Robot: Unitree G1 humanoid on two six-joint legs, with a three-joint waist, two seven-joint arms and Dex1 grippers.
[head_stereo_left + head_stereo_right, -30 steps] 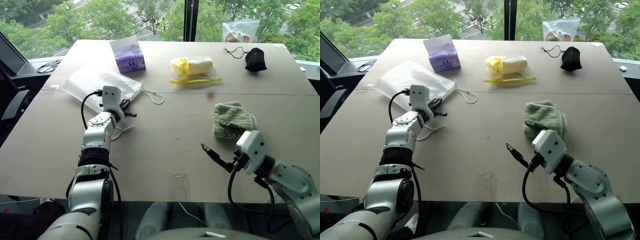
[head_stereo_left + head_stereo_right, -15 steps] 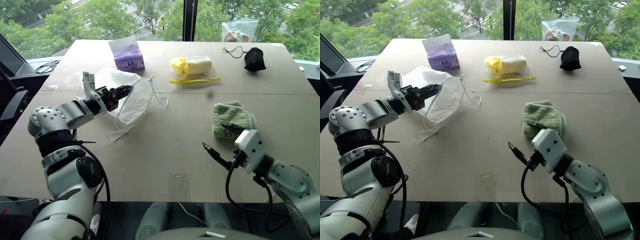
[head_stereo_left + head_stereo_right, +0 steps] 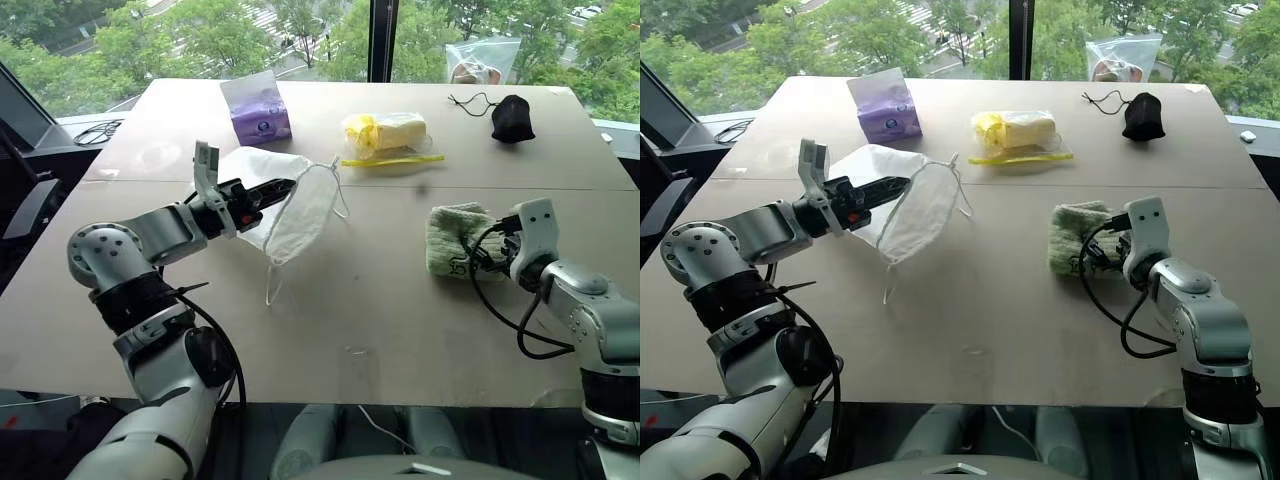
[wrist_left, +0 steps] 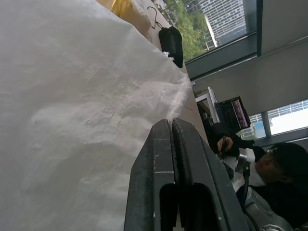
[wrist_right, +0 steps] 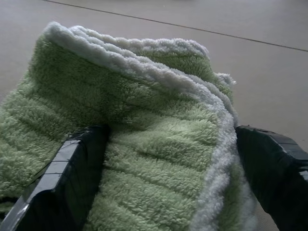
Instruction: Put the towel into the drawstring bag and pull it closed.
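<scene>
Count on table (image 3: 360, 300): one towel (image 3: 452, 238), one drawstring bag (image 3: 290, 205), one purple packet (image 3: 257, 107), one yellow item in clear plastic (image 3: 385, 134), one black corded pouch (image 3: 511, 118). Far right: one clear bag (image 3: 482, 60).

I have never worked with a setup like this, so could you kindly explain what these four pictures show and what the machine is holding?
This is a humanoid robot with two arms. The two wide pictures come from cameras in its head, looking down over a tan table. The two close-ups come from cameras on its wrists.

The left end effector is shut on the mouth of a large white thin fabric drawstring bag, lifting it so the cord hangs down. The right end effector is open, its black fingers on either side of a small light-green terry towel lying on the table.

Farther back lie a purple packet, a yellow item in clear plastic and a small black corded pouch. A person sits at the side in the left wrist view.
</scene>
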